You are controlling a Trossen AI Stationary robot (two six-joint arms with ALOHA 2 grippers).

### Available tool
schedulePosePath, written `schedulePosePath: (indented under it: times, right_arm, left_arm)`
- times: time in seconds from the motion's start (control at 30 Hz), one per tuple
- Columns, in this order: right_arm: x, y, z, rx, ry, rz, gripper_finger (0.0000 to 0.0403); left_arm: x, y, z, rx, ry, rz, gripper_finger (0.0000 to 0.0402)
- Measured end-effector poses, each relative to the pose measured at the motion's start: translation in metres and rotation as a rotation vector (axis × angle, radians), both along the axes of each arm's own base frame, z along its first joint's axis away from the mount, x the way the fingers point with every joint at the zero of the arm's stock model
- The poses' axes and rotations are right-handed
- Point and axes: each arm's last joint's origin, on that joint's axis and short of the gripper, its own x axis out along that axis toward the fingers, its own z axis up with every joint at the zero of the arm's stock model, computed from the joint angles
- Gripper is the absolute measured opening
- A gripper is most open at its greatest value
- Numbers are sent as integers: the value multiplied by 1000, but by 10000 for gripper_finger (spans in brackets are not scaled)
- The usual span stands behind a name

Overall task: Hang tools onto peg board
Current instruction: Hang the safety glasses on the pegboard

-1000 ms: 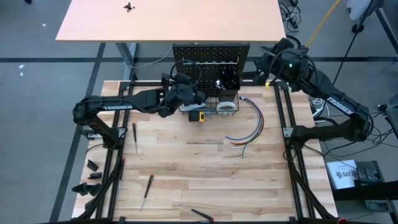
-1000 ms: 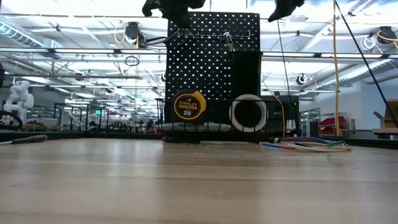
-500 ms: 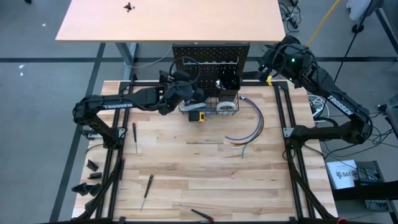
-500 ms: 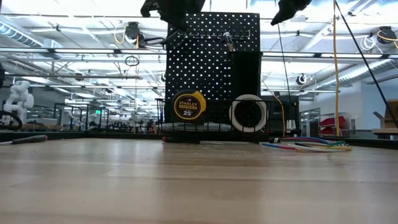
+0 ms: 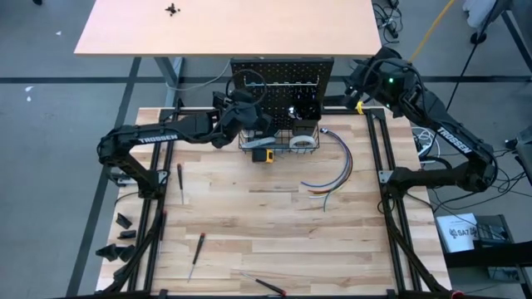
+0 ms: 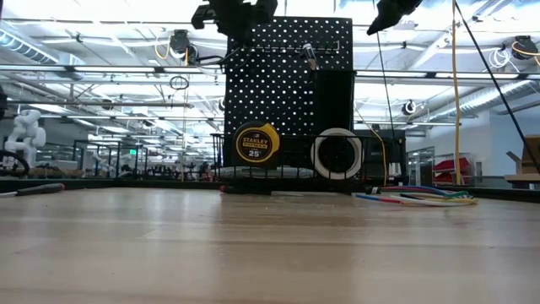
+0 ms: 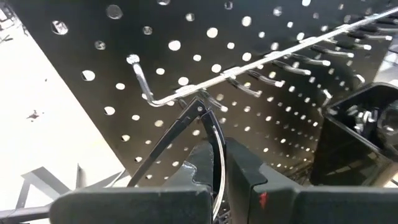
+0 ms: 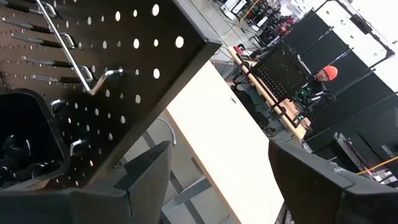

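A thin black-handled tool [image 7: 186, 134] is clenched in the left gripper [image 7: 217, 168] at the upright black perforated peg board [image 5: 283, 71], at twelve o'clock on the table, the right gripper [image 8: 217, 168] is released, and red-and-black screwdrivers [image 5: 180, 178] are left unhung at nine o'clock.

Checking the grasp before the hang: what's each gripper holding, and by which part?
The left gripper is shut on a thin dark looped tool, lower end, its tip at a hook on the peg board. The right gripper is open, empty.

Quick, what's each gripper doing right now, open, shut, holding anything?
Left gripper: shut on a thin black wire-like piece, up at the peg board hooks; what it is cannot be told.
Right gripper: open, empty, beside the board's edge.
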Motion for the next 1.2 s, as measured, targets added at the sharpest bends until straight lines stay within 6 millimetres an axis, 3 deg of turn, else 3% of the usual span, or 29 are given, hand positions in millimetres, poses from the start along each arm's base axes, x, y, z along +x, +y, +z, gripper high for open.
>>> schedulePosePath:
  times: [0.97, 1.2]
  right_arm:
    - [-4, -7, 1, 0, -16, -18, 263]
    - [-4, -7, 0, 1, -15, -17, 263]
  left_arm:
    - [-3, 20, 0, -19, 6, -26, 14]
    - [-3, 20, 0, -25, 9, -36, 64]
